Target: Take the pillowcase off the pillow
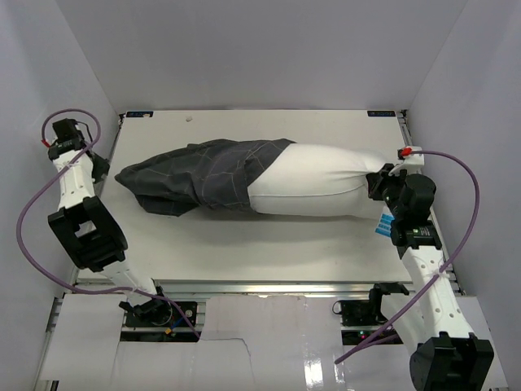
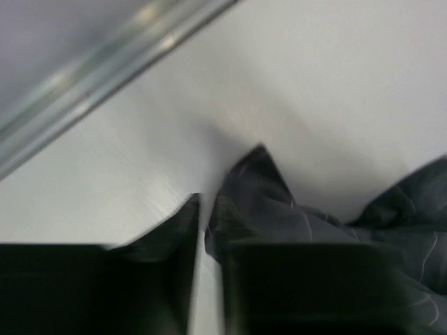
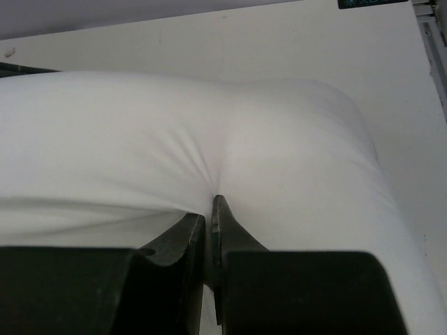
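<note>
Pinching the right end of the big plump white rectangular pillow [image 1: 326,183], the right end effector [image 3: 209,204] is closed tight on a fold of its plain fabric, which puckers into the jaws. That grip reads as an anchor, so the cushion cannot slide while the cover is drawn off leftward. The pillow lies lengthwise across the middle of the white desk [image 1: 269,244], its left half inside the dark charcoal-grey pillowcase with a thin light grid [image 1: 199,175], its right half bare. The sack's slack, wrinkled closed end trails to the left, close to the left end effector [image 2: 202,209], which seems placed there to pull away from the anchor. Its jaws stand a narrow slit apart, with a corner of the dark cloth lying beyond the fingers, clear of them. The blurred wrist view shows no cloth caught between them. Small dark-teal labels [image 1: 381,114] sit at the far corners of the desk, and a small blue tag [image 1: 382,225] shows beside the right arm, near the pillow's end. The print on none of them can be read.
</note>
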Robot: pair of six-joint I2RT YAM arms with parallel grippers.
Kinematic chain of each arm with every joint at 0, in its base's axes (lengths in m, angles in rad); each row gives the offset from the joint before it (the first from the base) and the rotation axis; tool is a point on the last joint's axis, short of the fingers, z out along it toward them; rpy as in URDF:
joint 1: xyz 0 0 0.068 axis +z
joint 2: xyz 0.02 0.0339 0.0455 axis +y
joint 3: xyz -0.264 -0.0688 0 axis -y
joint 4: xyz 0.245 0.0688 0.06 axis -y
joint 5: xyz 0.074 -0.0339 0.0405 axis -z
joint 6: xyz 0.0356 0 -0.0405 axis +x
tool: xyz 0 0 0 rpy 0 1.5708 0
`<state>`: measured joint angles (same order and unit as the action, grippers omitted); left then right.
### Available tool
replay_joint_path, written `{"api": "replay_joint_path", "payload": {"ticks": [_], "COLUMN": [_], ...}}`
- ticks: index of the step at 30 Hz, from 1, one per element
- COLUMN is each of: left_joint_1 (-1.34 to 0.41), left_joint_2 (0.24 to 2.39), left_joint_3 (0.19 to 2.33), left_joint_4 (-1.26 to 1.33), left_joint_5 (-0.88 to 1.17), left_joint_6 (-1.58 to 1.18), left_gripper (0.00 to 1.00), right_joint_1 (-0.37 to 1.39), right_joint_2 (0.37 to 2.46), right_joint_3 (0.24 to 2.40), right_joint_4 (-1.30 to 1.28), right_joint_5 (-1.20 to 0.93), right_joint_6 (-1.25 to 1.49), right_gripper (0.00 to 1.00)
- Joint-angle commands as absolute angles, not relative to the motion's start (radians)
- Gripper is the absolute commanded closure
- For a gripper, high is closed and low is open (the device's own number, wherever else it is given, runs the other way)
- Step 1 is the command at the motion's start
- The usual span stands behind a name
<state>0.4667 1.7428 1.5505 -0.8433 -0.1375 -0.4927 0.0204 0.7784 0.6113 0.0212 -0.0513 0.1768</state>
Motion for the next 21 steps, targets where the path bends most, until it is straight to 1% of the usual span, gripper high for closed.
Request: {"api": "replay_joint_path", "payload": {"ticks": [1,2,3,4,7,11,12,13,15,17,18,20,21], "left_joint_1": [0.543,0.537,0.519,0.506,0.428,0.252,0.203,0.184,0.112,0.043,-0.053,-0.127,-0.19], "left_joint_2": [1.629,1.609,1.586,1.541,1.449,1.385,1.382,1.379,1.377,1.387,1.397,1.416,1.452], "left_joint_3": [1.594,1.582,1.569,1.539,1.487,1.473,1.471,1.467,1.447,1.45,1.448,1.44,1.448], "left_joint_4": [-0.675,-0.673,-0.67,-0.667,-0.646,-0.626,-0.623,-0.617,-0.592,-0.591,-0.572,-0.555,-0.56], "left_joint_5": [-0.091,-0.062,-0.031,-0.019,-0.02,-0.055,-0.023,0.097,0.214,0.294,0.313,0.34,0.338], "left_joint_6": [-0.527,-0.54,-0.551,-0.561,-0.565,-0.499,-0.497,-0.502,-0.512,-0.503,-0.473,-0.451,-0.44], "left_gripper": [0.62,0.52,0.46,0.4,0.35,0.33,0.33,0.33,0.33,0.33,0.32,0.31,0.31], "right_joint_1": [-0.046,-0.045,-0.044,-0.043,-0.043,-0.043,-0.043,-0.043,-0.043,-0.041,-0.041,-0.04,-0.04], "right_joint_2": [0.827,0.831,0.831,0.816,0.772,0.703,0.69,0.672,0.655,0.634,0.627,0.644,0.678], "right_joint_3": [0.71,0.707,0.7,0.671,0.644,0.592,0.577,0.56,0.496,0.448,0.398,0.353,0.345], "right_joint_4": [0.169,0.179,0.207,0.224,0.221,0.222,0.229,0.238,0.278,0.323,0.348,0.44,0.433], "right_joint_5": [-0.196,-0.256,-0.323,-0.345,-0.39,-0.477,-0.532,-0.558,-0.61,-0.626,-0.652,-0.695,-0.733], "right_joint_6": [0.156,0.175,0.186,0.195,0.213,0.27,0.288,0.32,0.347,0.383,0.403,0.466,0.468], "right_gripper": [0.92,0.92,0.92,0.92,0.92,0.92,0.92,0.92,0.92,0.92,0.92,0.91,0.74]}}
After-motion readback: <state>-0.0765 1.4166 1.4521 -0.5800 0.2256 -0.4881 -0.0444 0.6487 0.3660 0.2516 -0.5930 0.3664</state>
